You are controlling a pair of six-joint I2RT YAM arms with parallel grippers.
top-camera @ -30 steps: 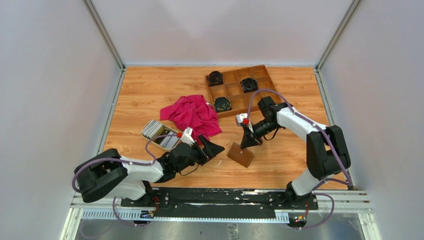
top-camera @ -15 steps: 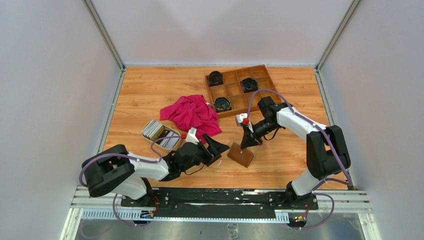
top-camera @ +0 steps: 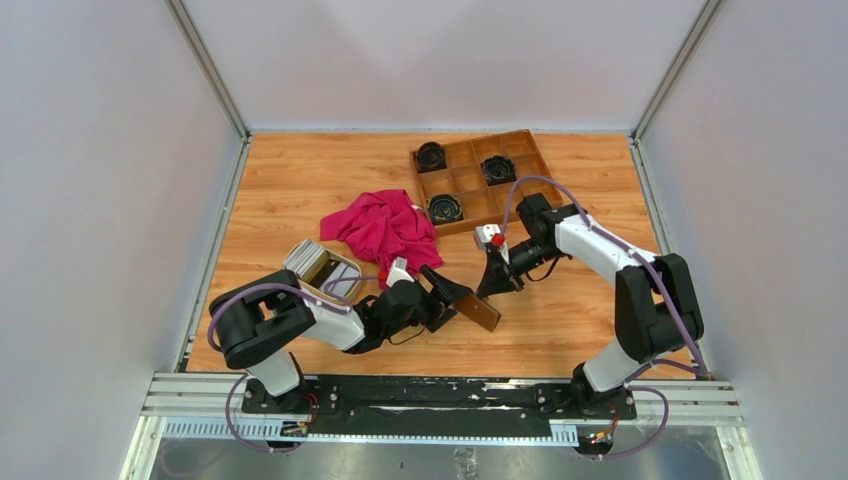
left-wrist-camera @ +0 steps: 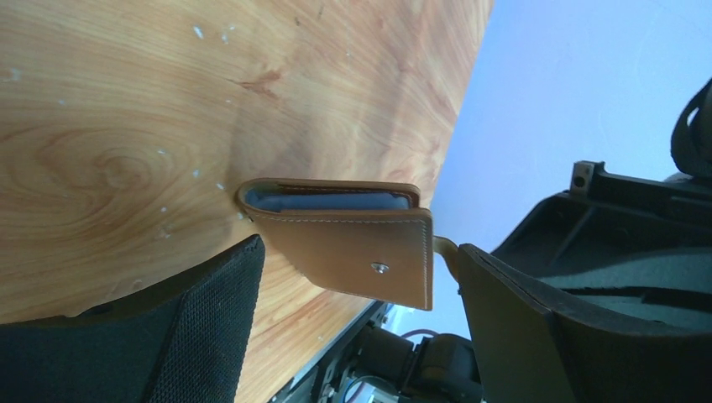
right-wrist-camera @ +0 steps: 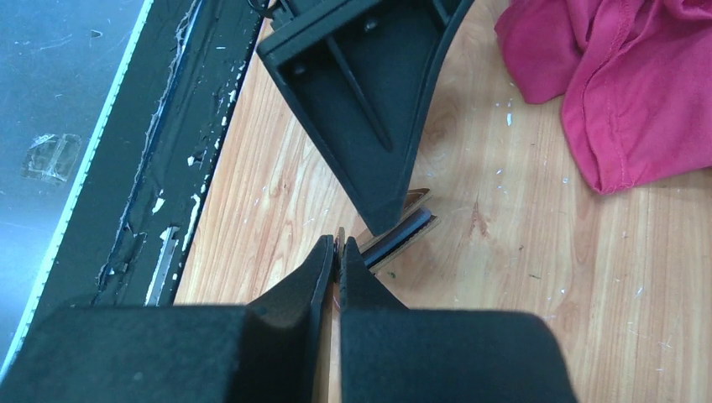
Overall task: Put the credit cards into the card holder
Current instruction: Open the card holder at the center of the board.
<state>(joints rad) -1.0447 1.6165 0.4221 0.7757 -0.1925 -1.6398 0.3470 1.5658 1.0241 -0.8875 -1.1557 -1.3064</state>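
The card holder (top-camera: 480,312) hangs tilted above the counter (top-camera: 290,190), at about 5 o'clock from the crumpled red cloth (top-camera: 385,228). The right gripper (top-camera: 492,284) has its fingers pressed together on what looks like the holder's thin snap tab.

In the last second the left gripper (top-camera: 457,304) has moved the last short way to the holder. Its fingers now stand wide apart on either side of the holder and touch nothing. That probably means a two-arm hold to spread the holder open is being set up. No card is in hand yet.

The credit cards (top-camera: 306,259) sit stacked on edge in the cream dish, at 9 o'clock from the holder.

The holder is smooth tan leather with pale stitching, a metal snap stud and a greyish lining in the fold. It is flat and stiff-looking. The cards are thin, rigid rectangles.
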